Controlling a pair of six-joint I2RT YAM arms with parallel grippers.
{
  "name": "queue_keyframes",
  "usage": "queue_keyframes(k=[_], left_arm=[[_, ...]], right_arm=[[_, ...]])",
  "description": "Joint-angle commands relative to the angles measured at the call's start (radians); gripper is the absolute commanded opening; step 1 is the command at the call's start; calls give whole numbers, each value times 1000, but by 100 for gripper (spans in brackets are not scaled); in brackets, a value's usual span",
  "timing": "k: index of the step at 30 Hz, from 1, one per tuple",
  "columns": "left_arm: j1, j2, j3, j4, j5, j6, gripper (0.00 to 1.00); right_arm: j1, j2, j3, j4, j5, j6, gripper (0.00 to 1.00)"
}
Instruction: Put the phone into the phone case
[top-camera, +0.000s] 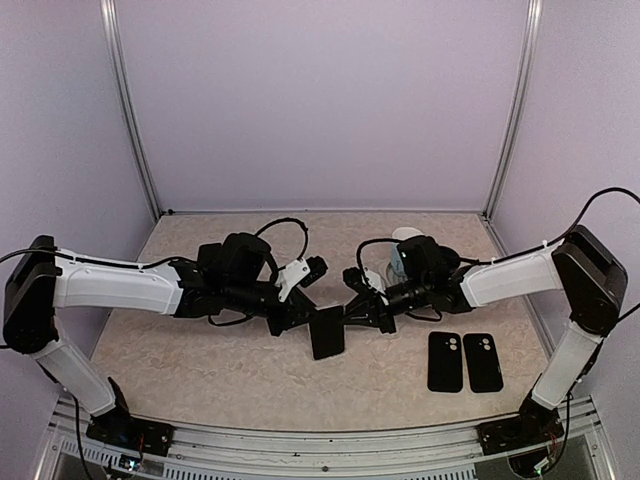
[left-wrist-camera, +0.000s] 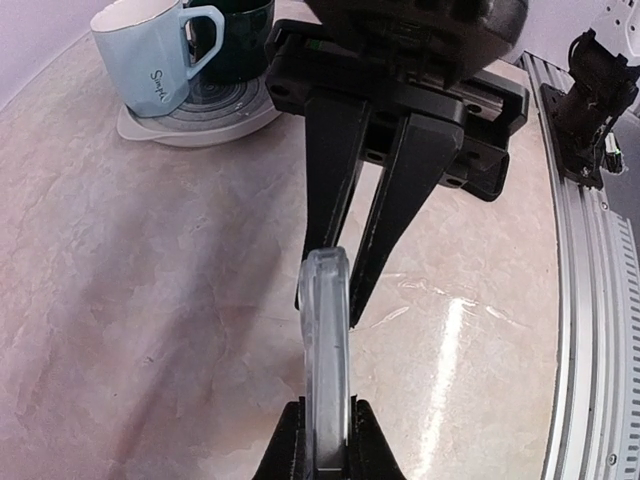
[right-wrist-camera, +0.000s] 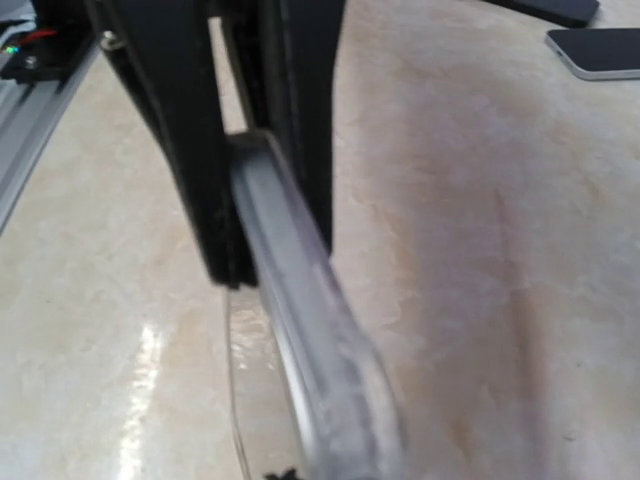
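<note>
Grip on the phone case (top-camera: 327, 335) comes first: your left gripper (top-camera: 306, 322) and right gripper (top-camera: 350, 313) both clamp it on edge above the table (top-camera: 200, 370). One of the dark slabs (top-camera: 445, 361) at right is likely the phone; next, free one arm to fetch it.

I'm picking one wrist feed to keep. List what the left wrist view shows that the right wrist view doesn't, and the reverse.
Only the left wrist view: a pale blue mug and a dark mug on a round coaster. Only the right wrist view: two flat dark slabs, phones or cases, lying on the table. Both: the clear-edged case held on edge above the marbled table, with the left gripper and right gripper clamped on opposite ends.
</note>
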Motion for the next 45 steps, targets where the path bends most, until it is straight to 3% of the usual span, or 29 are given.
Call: queue_keyframes(k=[1, 2, 4, 6, 9, 12, 15, 17, 21, 23, 24, 26, 29, 35, 40, 45], left_arm=[[1, 29, -30, -81, -53, 7, 0], [1, 29, -27, -79, -50, 7, 0], [1, 22, -15, -74, -37, 0, 0], [0, 10, 12, -71, -7, -17, 0], [-6, -26, 45, -44, 49, -45, 0], [-6, -64, 27, 8, 65, -52, 0], [-5, -73, 15, 4, 65, -49, 0], [-5, -75, 9, 4, 61, -49, 0], [-2, -89, 2, 21, 12, -72, 4], [5, -91, 13, 9, -14, -90, 45], [10, -96, 21, -1, -35, -101, 59], [27, -111, 35, -9, -104, -125, 78], [72, -150, 49, -15, -262, -205, 91], [221, -168, 103, -150, -448, -372, 95], [283, -111, 141, -292, -529, -454, 95], [291, -101, 122, -315, -516, -464, 95]], right_arm=[[14, 20, 7, 32, -58, -34, 0], [14, 10, -15, 66, -45, -8, 5], [15, 2, -52, 122, -51, 28, 28], [14, 17, -67, 153, -68, 75, 42], [21, 53, -75, 218, -96, 144, 47], [42, 86, -69, 288, -88, 174, 40], [47, 114, -44, 318, -111, 204, 13], [48, 120, -29, 298, -123, 205, 1], [47, 83, -43, 274, -112, 217, 0], [46, 62, -30, 231, -82, 240, 0], [44, 54, -17, 199, -56, 257, 0], [30, 47, 26, 132, -6, 315, 0], [-2, 69, 122, 21, 70, 448, 0], [-63, 218, 383, -220, 212, 682, 0], [-83, 374, 583, -347, 160, 744, 0], [-98, 476, 715, -440, 104, 767, 0]])
